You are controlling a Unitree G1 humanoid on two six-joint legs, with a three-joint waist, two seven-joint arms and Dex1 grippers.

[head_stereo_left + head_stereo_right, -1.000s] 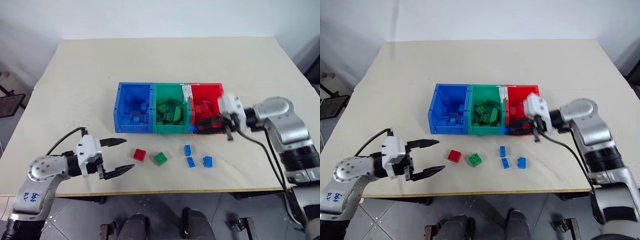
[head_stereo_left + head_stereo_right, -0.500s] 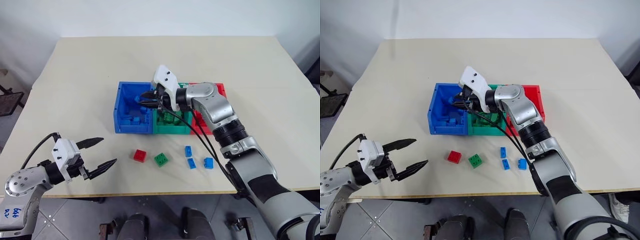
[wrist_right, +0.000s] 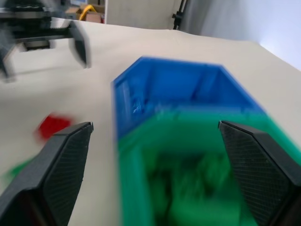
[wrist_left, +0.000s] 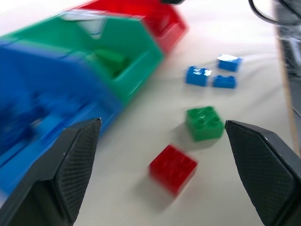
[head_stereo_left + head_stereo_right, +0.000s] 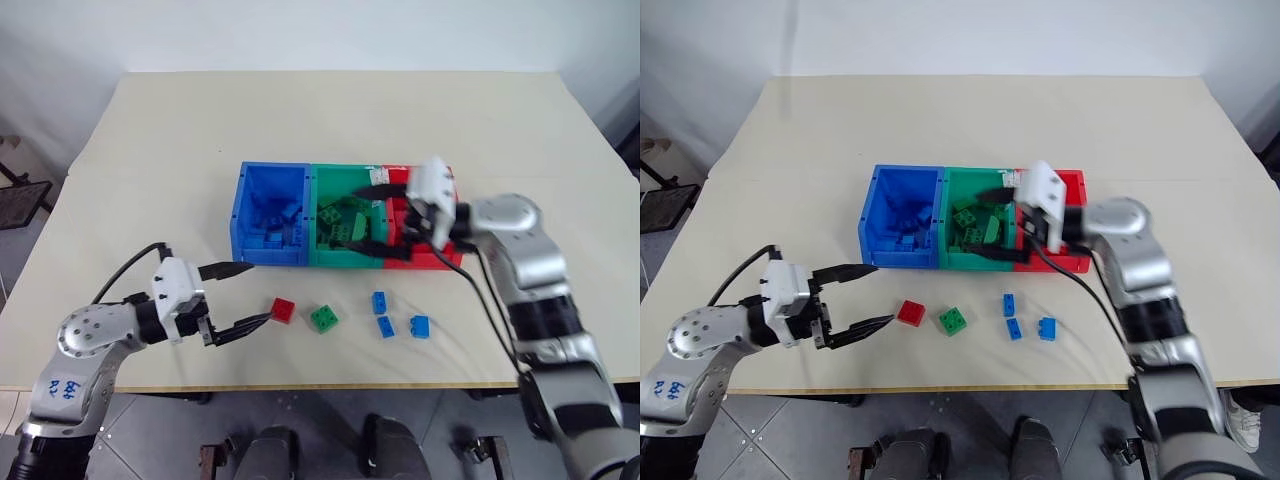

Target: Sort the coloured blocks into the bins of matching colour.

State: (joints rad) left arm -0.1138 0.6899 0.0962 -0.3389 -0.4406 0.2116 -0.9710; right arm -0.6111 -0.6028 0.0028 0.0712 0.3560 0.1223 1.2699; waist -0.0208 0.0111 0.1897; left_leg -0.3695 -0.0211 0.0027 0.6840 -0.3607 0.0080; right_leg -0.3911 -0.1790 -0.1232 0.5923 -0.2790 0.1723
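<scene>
Pale beige tabletop [image 5: 150,150], with three joined open-top plastic bins in a row near its middle: blue bin [image 5: 243,215] toward the left, green bin [image 5: 345,262] in the centre, red bin [image 5: 447,258] toward the right. Small studded bricks heaped inside each, matching the bin's colour as far as can be told.

Five loose studded plastic bricks on the tabletop, on the near side of the bins. Red brick [image 5: 282,311] in front of the blue bin, green brick [image 5: 322,318] just beside it on its right, the two apart. Further right, a cluster of three small blue bricks: one [image 5: 378,301] nearest the bins, one [image 5: 384,326] just below it, one [image 5: 419,326] to the right. None touching another.

Left pincer [image 5: 240,296] low over the tabletop near the front edge, black fingers spread wide and holding nothing, tips pointing at the red brick, lower tip just short of it. In the left wrist view, red brick [image 4: 173,168] and green brick [image 4: 204,123] framed between the two fingers.

Right pincer [image 5: 375,222] over the bins, reaching in from the right, fingers spread wide and empty, one finger above the back right part of the green bin and the other near the front wall where green meets red. Right wrist view along the green and blue bins, blurred.
</scene>
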